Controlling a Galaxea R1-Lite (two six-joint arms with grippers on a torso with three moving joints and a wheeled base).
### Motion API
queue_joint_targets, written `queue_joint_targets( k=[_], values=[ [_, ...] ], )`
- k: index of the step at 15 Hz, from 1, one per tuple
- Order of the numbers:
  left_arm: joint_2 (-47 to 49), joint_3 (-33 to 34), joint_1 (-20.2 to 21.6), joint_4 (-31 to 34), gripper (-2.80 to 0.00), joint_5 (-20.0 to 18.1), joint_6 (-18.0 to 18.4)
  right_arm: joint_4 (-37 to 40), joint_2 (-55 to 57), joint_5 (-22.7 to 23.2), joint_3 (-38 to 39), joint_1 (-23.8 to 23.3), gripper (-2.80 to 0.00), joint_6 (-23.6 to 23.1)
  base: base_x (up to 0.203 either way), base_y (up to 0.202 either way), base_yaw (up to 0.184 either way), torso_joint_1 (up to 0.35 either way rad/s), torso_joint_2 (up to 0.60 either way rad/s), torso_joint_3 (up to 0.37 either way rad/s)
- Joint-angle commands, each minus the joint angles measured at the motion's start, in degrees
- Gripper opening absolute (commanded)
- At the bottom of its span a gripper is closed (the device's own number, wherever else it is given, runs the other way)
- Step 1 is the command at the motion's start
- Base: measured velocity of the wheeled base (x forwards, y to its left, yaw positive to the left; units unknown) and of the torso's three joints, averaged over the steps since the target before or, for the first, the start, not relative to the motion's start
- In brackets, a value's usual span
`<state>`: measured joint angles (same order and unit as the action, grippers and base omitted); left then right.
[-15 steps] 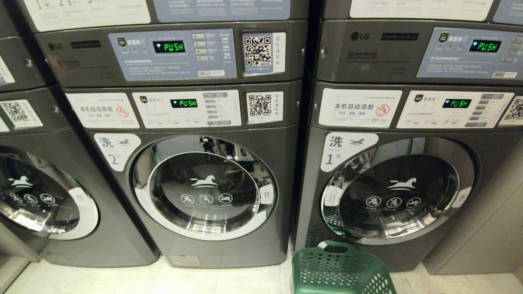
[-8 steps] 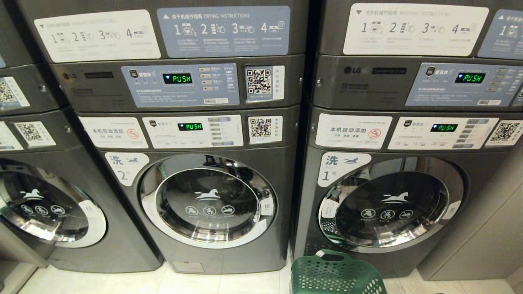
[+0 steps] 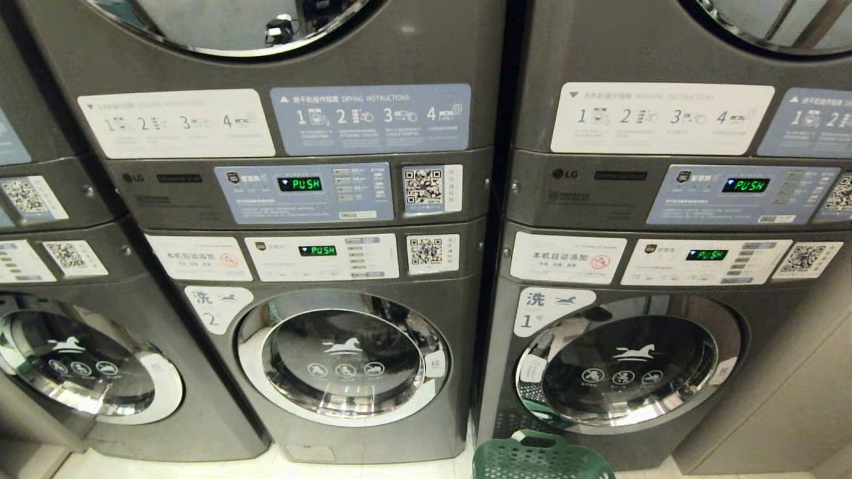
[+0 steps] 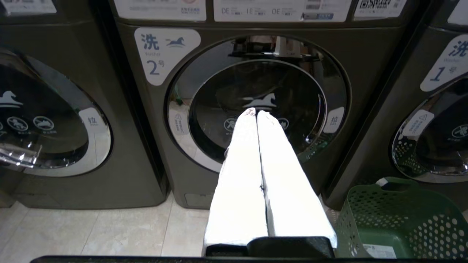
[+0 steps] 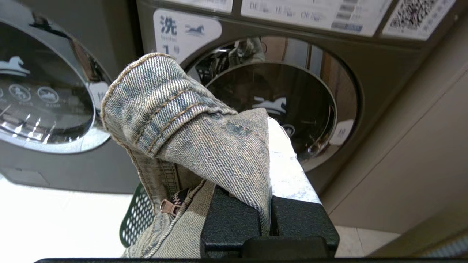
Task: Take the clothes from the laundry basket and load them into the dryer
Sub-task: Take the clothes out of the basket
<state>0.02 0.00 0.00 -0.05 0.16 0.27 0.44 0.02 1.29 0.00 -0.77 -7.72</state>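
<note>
Two grippers sit close to the robot, out of the head view. The right gripper (image 5: 263, 146) is pinched tight on a piece of denim clothing (image 5: 190, 128), which bunches up over its fingers and hangs down past a zipper. I think it is held like this so it can be carried up to a dryer. The left gripper (image 4: 256, 113) has its white fingers pressed together with nothing between them, so it looks like it is just waiting. A little farther, the green laundry basket (image 3: 542, 459) stands on the floor, right below the door of washer 1 (image 3: 626, 362). Higher up, the round dryer doors (image 3: 226, 26) just peek in.
</note>
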Motion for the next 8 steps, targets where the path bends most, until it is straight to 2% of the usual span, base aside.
queue_joint_targets(
  k=[1,6,8],
  values=[
    [0.0,0.0,0.0,0.0,-2.80,0.0,0.0,0.0,0.1,0.0,0.0,0.0,-2.80,-0.1,0.193,0.000,-0.003,0.290,-0.62,-0.340],
    [0.0,0.0,0.0,0.0,-2.80,0.0,0.0,0.0,0.1,0.0,0.0,0.0,-2.80,-0.3,0.184,0.000,-0.001,0.198,-0.42,-0.233],
    [0.0,0.0,0.0,0.0,-2.80,0.0,0.0,0.0,0.0,0.0,0.0,0.0,-2.80,-0.2,0.000,0.000,0.000,0.168,-0.35,-0.204]
  ],
)
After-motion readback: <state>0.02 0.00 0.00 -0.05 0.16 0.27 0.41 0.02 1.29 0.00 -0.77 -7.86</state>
